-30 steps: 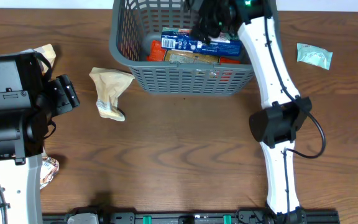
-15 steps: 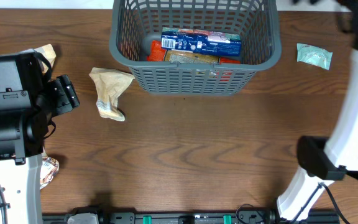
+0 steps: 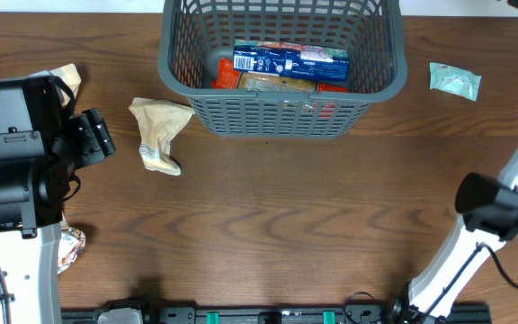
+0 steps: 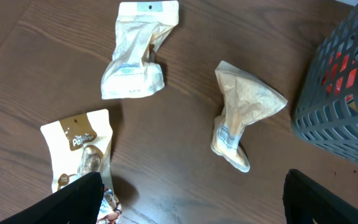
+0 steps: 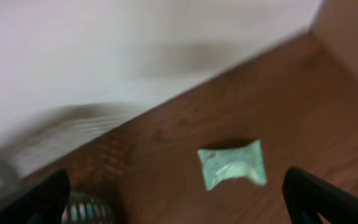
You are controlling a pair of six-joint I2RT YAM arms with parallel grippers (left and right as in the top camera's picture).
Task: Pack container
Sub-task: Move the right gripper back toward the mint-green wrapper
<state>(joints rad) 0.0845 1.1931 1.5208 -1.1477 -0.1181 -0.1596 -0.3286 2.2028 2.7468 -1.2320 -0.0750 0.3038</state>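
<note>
The dark grey slotted container stands at the back centre of the table. It holds a blue packet lying on top of orange and red packets. Its corner shows in the left wrist view. My left gripper is open and empty above the table, near a beige packet. My right gripper is open and empty, high above a pale green packet to the right of the container. That view is blurred.
The beige packet lies just left of the container. A white packet and a brown-labelled packet lie further left. The pale green packet lies at the back right. My right arm crosses the right edge.
My right arm has pulled out of the container and swung to the far right. The blue packet stays in the container. The left arm has not moved.
</note>
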